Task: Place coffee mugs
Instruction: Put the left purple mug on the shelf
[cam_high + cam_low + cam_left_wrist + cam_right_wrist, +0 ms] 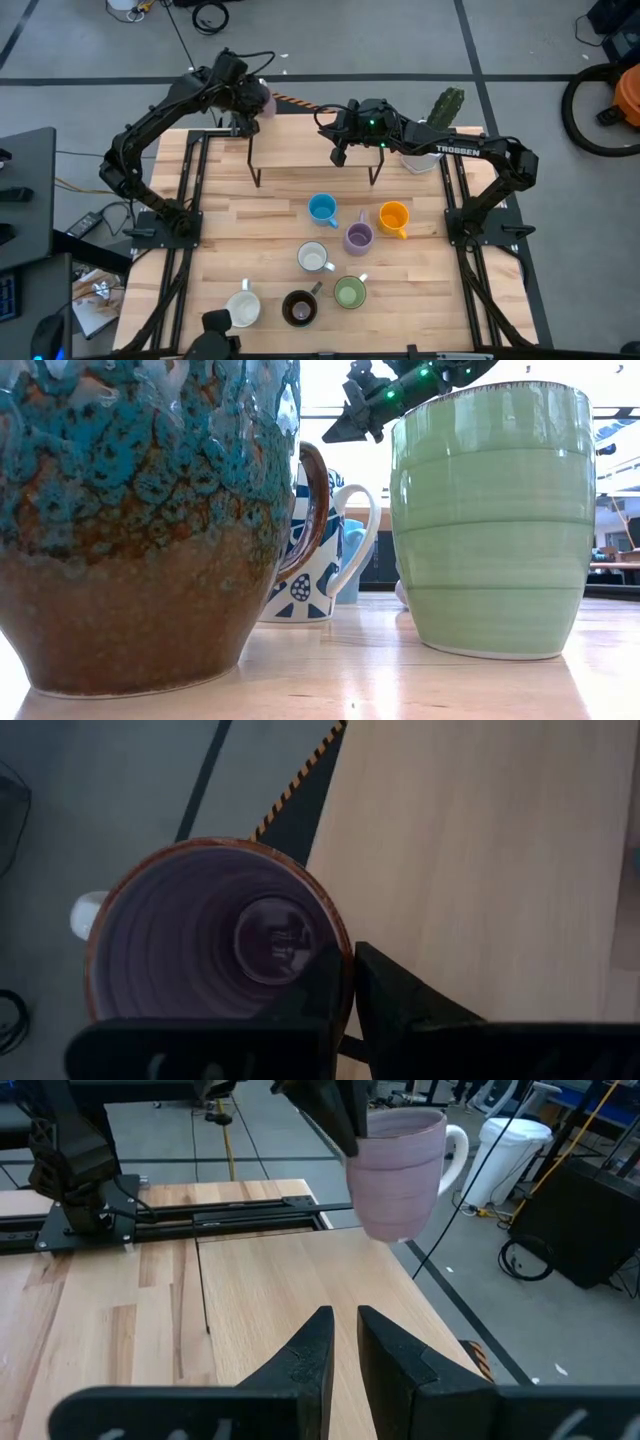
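The left arm reaches up from its base at the table's left edge, bends at the elbow and stretches toward the far left corner of the table [230, 250]; its left gripper [352, 982] is clamped on the rim of a lilac mug [215, 945], one finger inside the wall and the other outside, and holds it in the air over the table's far edge, where striped tape marks the corner; in the right wrist view the same mug [402, 1170] hangs upright, clear of the wood, its white handle turned away from the fingers; the right arm rises from its base at the right edge, folds back and extends leftward across the far side of the table, so that its right gripper [345, 1342] hovers above the bare boards, pointed toward the held mug, fingers nearly together with only a narrow gap and nothing between them; the other mugs stand grouped on the near middle of the table: a blue mug [322, 208], an orange mug [394, 217], a second lilac mug [359, 237] between and just nearer than those two, a white mug [313, 258], another white mug [243, 309], a dark brown mug [299, 308] and a green mug [349, 292]; a cactus pot [440, 125] stands at the far right corner.
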